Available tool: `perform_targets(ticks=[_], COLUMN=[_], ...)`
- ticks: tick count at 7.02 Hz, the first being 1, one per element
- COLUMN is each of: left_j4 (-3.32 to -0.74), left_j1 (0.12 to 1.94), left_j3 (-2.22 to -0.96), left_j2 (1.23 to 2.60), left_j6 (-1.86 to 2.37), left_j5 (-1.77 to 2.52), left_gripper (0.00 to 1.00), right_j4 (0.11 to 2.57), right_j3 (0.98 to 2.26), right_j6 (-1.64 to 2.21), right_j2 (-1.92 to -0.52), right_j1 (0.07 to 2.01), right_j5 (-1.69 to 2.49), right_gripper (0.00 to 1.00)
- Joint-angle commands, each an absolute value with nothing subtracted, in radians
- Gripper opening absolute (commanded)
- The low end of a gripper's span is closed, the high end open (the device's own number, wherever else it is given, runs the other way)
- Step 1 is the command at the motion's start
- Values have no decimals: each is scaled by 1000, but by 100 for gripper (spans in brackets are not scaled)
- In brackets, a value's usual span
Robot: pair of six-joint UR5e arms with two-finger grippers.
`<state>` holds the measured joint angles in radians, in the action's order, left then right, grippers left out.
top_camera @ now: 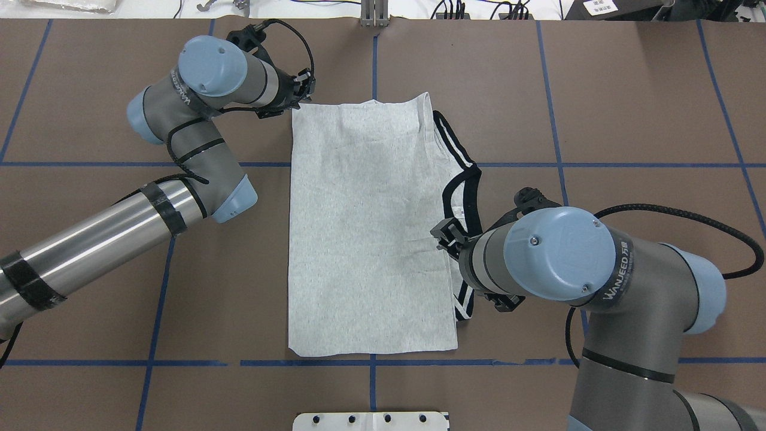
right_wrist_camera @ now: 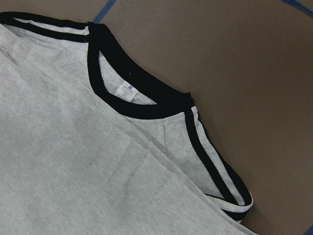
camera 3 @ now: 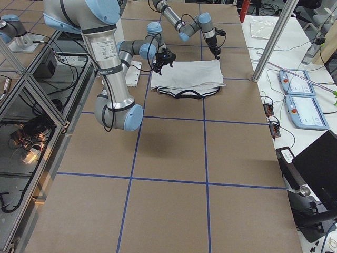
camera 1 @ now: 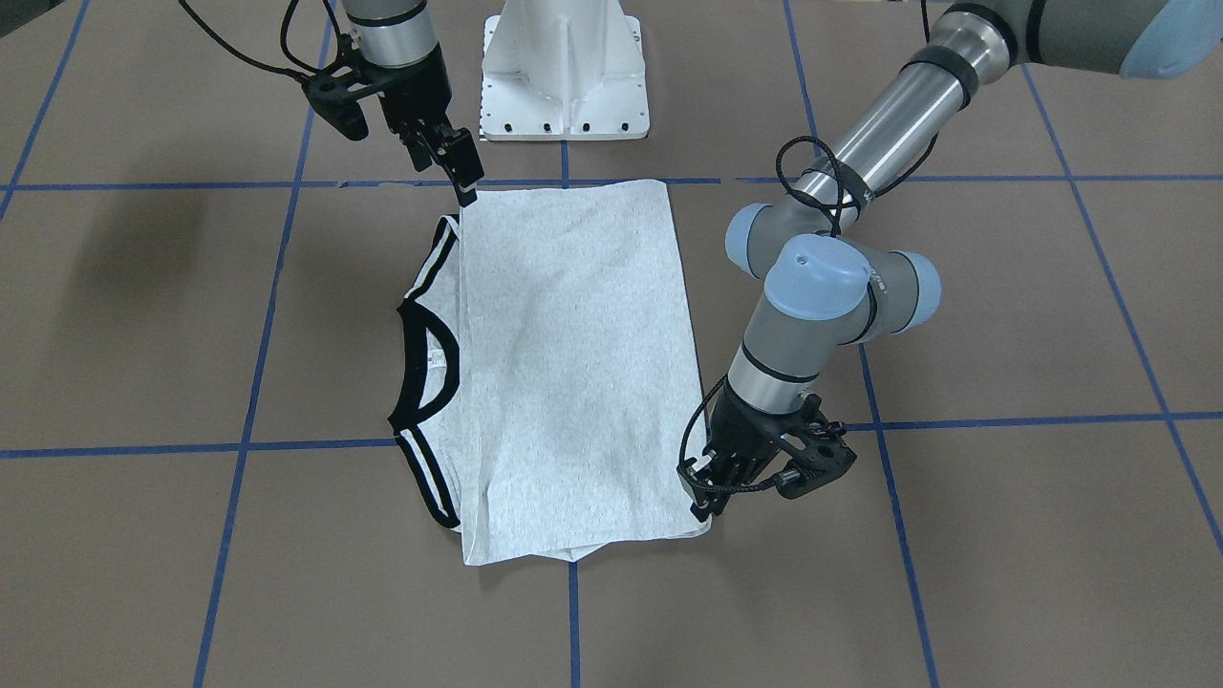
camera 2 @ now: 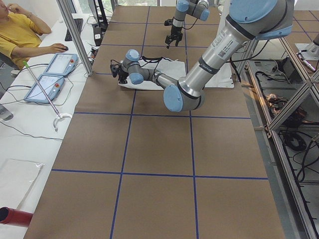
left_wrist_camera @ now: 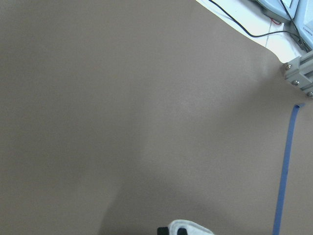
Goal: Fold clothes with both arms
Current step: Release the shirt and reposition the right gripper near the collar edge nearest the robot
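The shirt (camera 1: 573, 363) lies flat on the counter (camera 1: 1003, 535), folded into a long rectangle. Its collar (camera 1: 420, 354) and striped shoulders poke out along one long side. Our left hand (camera 1: 705, 497) sits low at one corner, right against the cloth, but we cannot tell whether it has a pinch. Our right hand (camera 1: 465, 186) hangs by the diagonally opposite corner, and it is wide open. We judge the main risk to be an uneven lift. If either hand catches only the top layer, or nothing at all, the fold drags askew, the layers slide apart and the collar side bunches.
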<state>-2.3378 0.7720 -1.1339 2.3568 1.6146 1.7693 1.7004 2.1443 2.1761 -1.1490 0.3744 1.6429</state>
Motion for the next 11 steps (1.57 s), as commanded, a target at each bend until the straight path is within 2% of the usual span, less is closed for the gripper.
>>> perform_targets(ticks=[1, 2, 3, 6, 11], left_j4=[-2332, -2341, -2338, -2335, -2332], left_j1=[772, 766, 762, 761, 759], left_j3=[-1370, -1485, -1499, -1497, -1486], left_j2=[2228, 2150, 2134, 2128, 2129], left_j6=[1620, 1621, 1620, 1621, 1621], left_j5=[1775, 1773, 1775, 1773, 1770], left_gripper=[100, 100, 100, 100, 100], right_j4=[1700, 1700, 1698, 1560, 1571], right_j3=[2103, 2083, 2053, 1961, 1950], right_j6=[2181, 2183, 2184, 2285, 2296], right_j2=[-1149, -1149, -1149, -1160, -1195], right_j1=[303, 267, 250, 213, 167], right_j5=[1492, 1447, 1444, 1442, 1442], right_gripper=[100, 100, 100, 100, 97])
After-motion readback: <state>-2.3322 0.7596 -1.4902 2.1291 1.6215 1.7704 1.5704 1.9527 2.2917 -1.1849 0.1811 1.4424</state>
